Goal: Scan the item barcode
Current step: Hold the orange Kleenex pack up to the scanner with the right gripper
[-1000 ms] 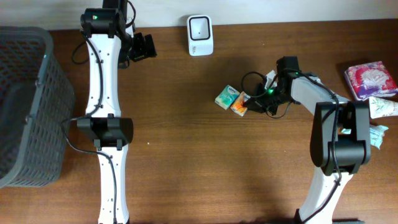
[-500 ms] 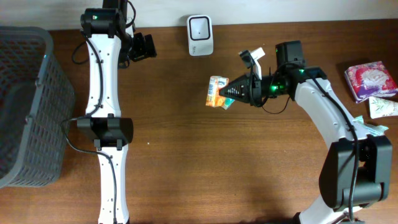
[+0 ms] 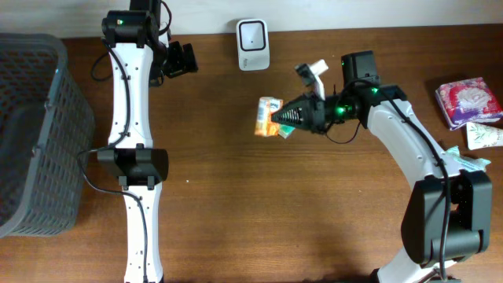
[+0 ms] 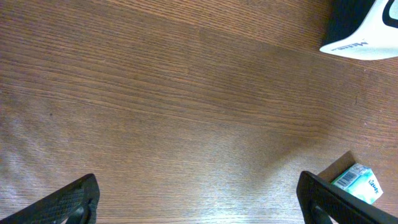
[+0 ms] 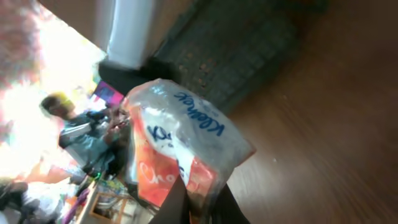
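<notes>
One orange tissue pack (image 3: 269, 118) sits pinched at its edge in the right gripper (image 3: 281, 119), whose fingers are clamped tight on the wrapper. The right wrist view shows the pack hanging crumpled above the finger pads (image 5: 200, 198), with blue lettering on its clear top and white script on the orange part. Seen from overhead, the pack is held over the middle of the table (image 3: 259, 212), toward the far edge. It is near the white barcode scanner (image 3: 253, 34) but not touching it, and the scanner stands upright at the table's back edge. Just under the right gripper, a teal tissue pack (image 3: 286, 133) lies on the wood, partly covered by the fingers.

Farther right, near the table's back right edge, a pink floral pack (image 3: 469, 101) and a white-and-green pack (image 3: 486, 135) lie close together on the table.

At the back left, the left gripper (image 3: 182, 59) hovers with its jaws spread wide and nothing between them. In its wrist view, the two dark fingers (image 4: 71, 199) frame bare wood grain.

At the table's left edge stands a grey mesh basket (image 3: 31, 134). Only its own grey lattice can be made out inside it.
</notes>
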Motion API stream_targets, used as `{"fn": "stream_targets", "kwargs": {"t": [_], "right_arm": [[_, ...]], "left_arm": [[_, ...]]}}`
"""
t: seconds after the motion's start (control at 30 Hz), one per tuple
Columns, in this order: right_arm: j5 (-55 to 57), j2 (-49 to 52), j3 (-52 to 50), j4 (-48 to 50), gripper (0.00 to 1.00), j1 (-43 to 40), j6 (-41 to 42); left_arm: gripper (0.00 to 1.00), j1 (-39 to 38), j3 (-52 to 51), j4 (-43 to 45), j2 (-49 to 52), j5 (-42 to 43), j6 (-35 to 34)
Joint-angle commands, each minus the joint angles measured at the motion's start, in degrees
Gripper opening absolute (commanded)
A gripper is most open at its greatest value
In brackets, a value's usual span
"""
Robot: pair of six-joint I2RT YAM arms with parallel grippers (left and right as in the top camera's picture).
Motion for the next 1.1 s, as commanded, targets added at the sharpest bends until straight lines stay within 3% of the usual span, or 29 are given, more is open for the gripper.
{"fn": "stream_targets", "kwargs": {"t": [0.0, 0.13, 0.2, 0.3, 0.5, 0.6, 0.73, 0.97, 1.07], "right_arm": [[35.15, 0.5, 2.4, -0.42, 0.04, 2.54, 18.58], [87.58, 0.52, 11.85, -0.83, 0.04, 9.38, 15.78], [97.72, 0.68, 11.96, 5.51, 0.04, 12.09, 9.18], [96.87, 4.55, 15.04, 14.91, 0.04, 12.57, 5.07], [93.79, 25.31, 40.09, 21.49, 0.04, 12.63, -8.94], [90.82, 28.35, 40.57, 28.63, 0.04, 13.05, -14.88], [83.76, 30.29, 40.57, 29.94, 0.04, 14.56, -34.45], [86.16, 34.75, 40.52, 27.67, 0.04, 14.78, -37.53], [86.75, 35.1, 40.52, 26.53, 0.04, 14.78, -43.36]], "left_arm": [[0.99, 0.0, -0.44, -0.07, -0.66, -0.59, 0.9], [0.99, -0.02, -0.44, -0.07, -0.66, -0.59, 0.9], [0.99, 0.0, -0.44, -0.07, -0.66, -0.59, 0.9], [0.99, 0.0, -0.44, -0.07, -0.66, -0.59, 0.9], [0.99, 0.0, -0.44, -0.07, -0.66, -0.59, 0.9], [0.99, -0.04, -0.44, -0.07, -0.66, -0.59, 0.9], [0.99, -0.04, -0.44, -0.07, -0.66, -0.59, 0.9], [0.99, 0.0, -0.44, -0.07, -0.66, -0.59, 0.9], [0.99, -0.02, -0.44, -0.07, -0.66, -0.59, 0.9]]}}
